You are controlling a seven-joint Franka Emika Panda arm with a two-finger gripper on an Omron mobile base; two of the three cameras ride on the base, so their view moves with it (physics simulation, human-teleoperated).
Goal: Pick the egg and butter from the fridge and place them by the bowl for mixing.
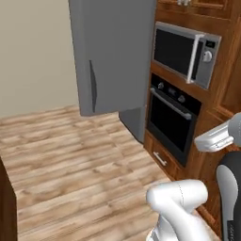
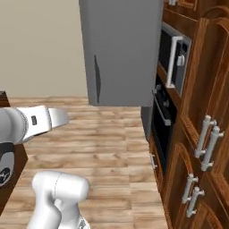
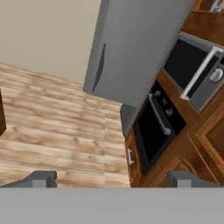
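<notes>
Two finger tips of your end effector (image 3: 111, 178) stand spread at the hand view's bottom; the fridge (image 3: 131, 48) door fills upper centre, oven (image 3: 155, 127) at right.

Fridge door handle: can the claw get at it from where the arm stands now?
Probably not yet. The claw is open and faces the fridge, whose door handle has bare wooden floor in front with nothing blocking it. But the fridge looks well beyond the arm, so the base would likely need to drive closer.
</notes>
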